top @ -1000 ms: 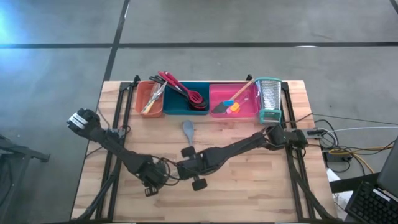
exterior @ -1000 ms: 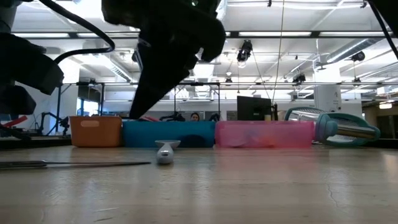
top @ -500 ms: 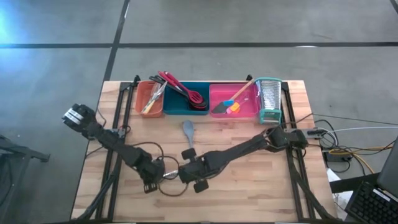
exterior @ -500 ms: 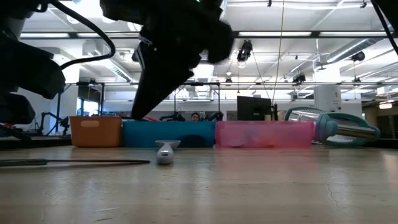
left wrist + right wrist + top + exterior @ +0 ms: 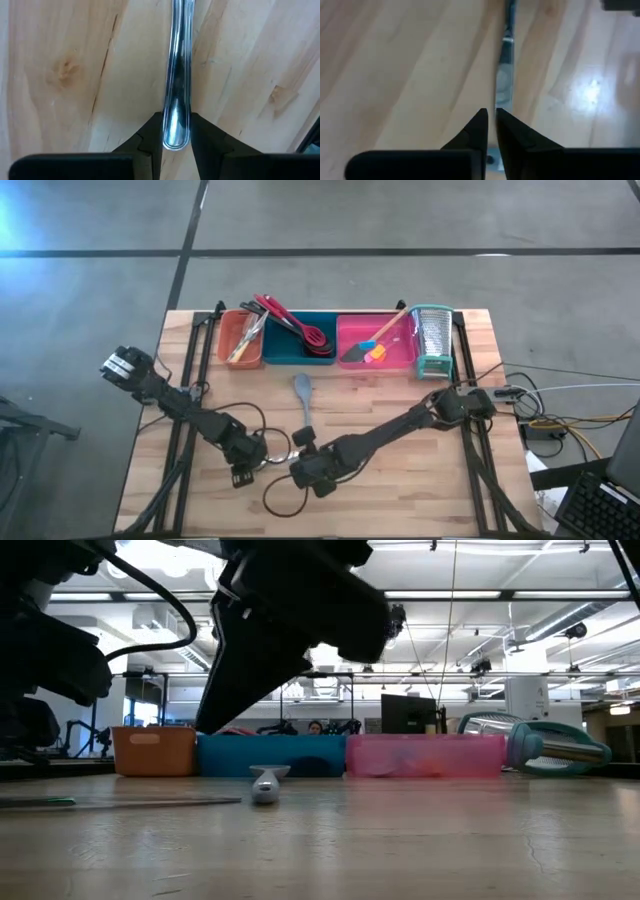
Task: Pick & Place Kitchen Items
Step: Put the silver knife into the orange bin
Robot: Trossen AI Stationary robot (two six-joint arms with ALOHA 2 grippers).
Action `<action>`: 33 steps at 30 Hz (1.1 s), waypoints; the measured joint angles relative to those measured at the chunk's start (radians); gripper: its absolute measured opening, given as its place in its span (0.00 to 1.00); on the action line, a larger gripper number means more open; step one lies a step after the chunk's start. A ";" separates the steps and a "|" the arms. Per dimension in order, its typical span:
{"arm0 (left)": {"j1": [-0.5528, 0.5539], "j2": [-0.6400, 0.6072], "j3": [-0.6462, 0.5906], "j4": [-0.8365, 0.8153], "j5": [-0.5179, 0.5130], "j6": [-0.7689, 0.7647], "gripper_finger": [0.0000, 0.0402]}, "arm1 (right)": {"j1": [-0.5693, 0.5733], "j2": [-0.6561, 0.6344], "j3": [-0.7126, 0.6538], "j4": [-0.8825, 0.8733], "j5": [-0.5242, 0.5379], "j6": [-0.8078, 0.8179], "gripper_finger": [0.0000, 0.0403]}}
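Both arms at one metal utensil
We see left jaws (image 5: 176,145) gripping its handle (image 5: 176,75); right jaws (image 5: 491,131), newly withdrawn, nearly shut, empty.

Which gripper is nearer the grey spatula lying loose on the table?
Right. The right gripper sits just past the handle end of the grey spatula; the left gripper is farther off, on its left-arm side.
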 joint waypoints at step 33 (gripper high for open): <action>0.000 -0.155 0.018 -0.069 -0.064 0.059 0.20 | -0.005 0.000 -0.014 0.052 -0.001 0.014 0.45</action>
